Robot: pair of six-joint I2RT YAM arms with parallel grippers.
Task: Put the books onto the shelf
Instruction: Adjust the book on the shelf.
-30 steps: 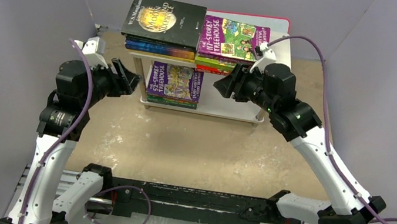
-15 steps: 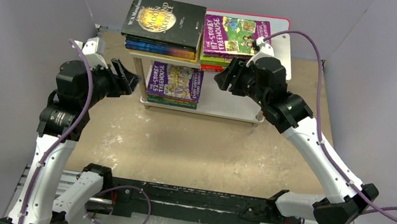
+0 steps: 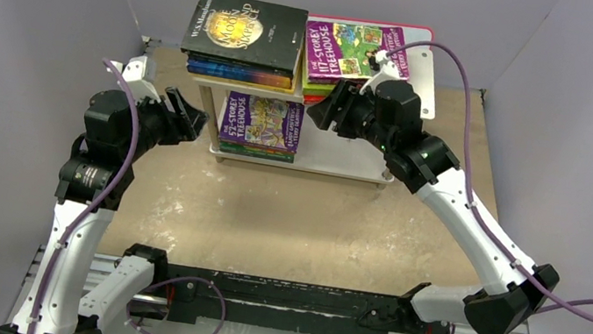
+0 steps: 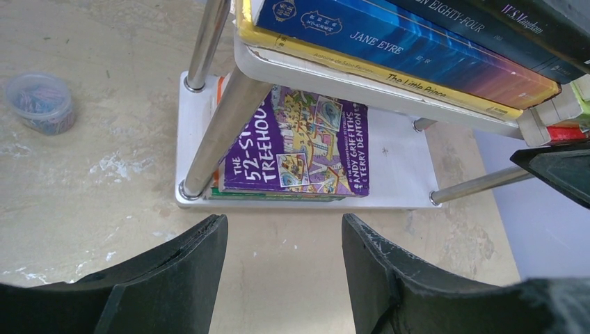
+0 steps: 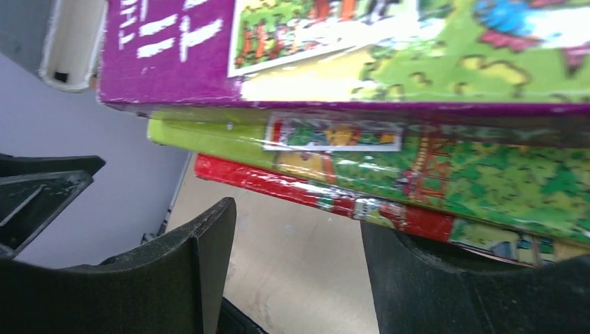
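Note for you: the books are all on the shelf [image 3: 340,158], none on the table [image 3: 286,210]. The upper board carries two flat stacks. The left one is topped by the black Moon and Sixpence [image 3: 247,28], with Jane Eyre [image 4: 389,45] and a yellow book [image 4: 424,82] lower down. The right one is topped by the purple 117-Storey Treehouse [image 3: 354,52] over a green book [image 5: 431,174] and a red book [image 5: 306,193]. The 52-Storey Treehouse [image 3: 263,120] lies on the lower board. Flat stacking suits this rack, which has no sides to hold books upright. The right stack is staggered, each spine stepped from the next, so it probably wants squaring. Your right gripper [image 3: 319,110] sits at that stack's near edge, just below the red book, jaws spread with bare table showing between them; it grips nothing, which reads as a release or a nudging pose. Your left gripper [image 3: 192,114] hovers off the shelf's left legs, likewise spread and empty, parked away from the work. The pink-edged board [image 3: 423,80] leans behind the shelf, and a small tub of clips [image 4: 38,103] stands apart.
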